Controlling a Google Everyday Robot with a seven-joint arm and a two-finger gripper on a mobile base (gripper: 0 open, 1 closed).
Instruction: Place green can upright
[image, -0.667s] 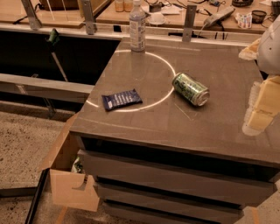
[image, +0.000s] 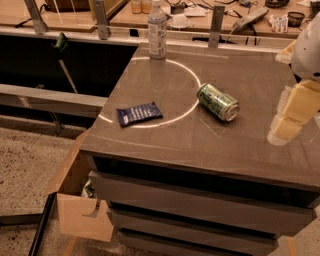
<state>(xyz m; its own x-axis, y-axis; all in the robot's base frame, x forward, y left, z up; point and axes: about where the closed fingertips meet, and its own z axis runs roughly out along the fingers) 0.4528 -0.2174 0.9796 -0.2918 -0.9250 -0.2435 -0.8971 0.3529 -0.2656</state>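
Note:
The green can (image: 217, 101) lies on its side on the grey countertop (image: 200, 135), its silver end facing the front right, just outside a bright ring of light. My gripper (image: 295, 112) hangs at the right edge of the view, above the counter and well to the right of the can. Nothing shows between its pale yellowish pads.
A clear plastic bottle (image: 157, 31) stands upright at the back of the counter. A dark blue snack packet (image: 139, 113) lies flat at the front left. An open cardboard box (image: 80, 210) sits on the floor at the left. A cluttered bench runs behind.

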